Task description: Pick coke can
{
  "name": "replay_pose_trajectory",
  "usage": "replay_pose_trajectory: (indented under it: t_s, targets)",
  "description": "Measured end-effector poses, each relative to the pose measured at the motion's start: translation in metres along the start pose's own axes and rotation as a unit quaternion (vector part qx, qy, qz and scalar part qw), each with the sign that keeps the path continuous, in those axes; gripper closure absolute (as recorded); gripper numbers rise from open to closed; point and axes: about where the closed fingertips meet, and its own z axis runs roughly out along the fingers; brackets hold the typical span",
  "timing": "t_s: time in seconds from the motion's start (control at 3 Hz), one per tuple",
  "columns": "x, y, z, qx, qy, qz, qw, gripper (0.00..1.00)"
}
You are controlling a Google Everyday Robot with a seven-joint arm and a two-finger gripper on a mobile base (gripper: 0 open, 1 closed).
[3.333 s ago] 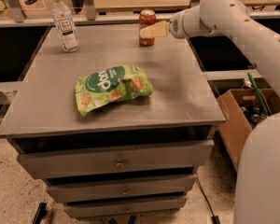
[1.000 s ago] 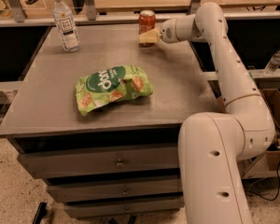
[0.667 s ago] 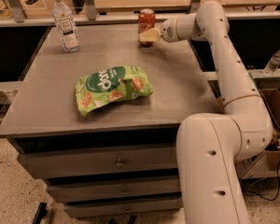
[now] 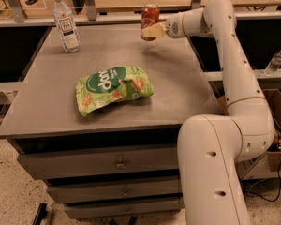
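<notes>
Item: small red cylindrical coke can (image 4: pixel 150 14). It was upright, long axis vertical, silver top up. It was held just above the far right part of the grey metal drawer table (image 4: pixel 42 107). The beige two-finger gripper (image 4: pixel 149 31) pinched its lower body. The clear plastic bottle (image 4: pixel 65 22) stood far left and the green snack bag (image 4: pixel 113 88) lay mid-table.

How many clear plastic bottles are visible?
2. One white-labelled clear plastic bottle stands at the grey table's far left; another bottle stands beyond its right side. The gripper holds the red coke can near the far edge.
</notes>
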Motion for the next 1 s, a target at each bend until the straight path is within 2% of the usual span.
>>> replay_pose_trajectory:
  t_s: [0.33, 0.67, 1.0]
  targets:
    - [-0.016, 0.020, -0.020, -0.030, -0.010, -0.017, 0.9993, 1.00]
    - [-0.029, 0.044, -0.041, -0.065, -0.011, -0.039, 0.9971, 1.00]
    - [-0.038, 0.063, -0.057, -0.088, -0.009, -0.052, 0.9947, 1.00]
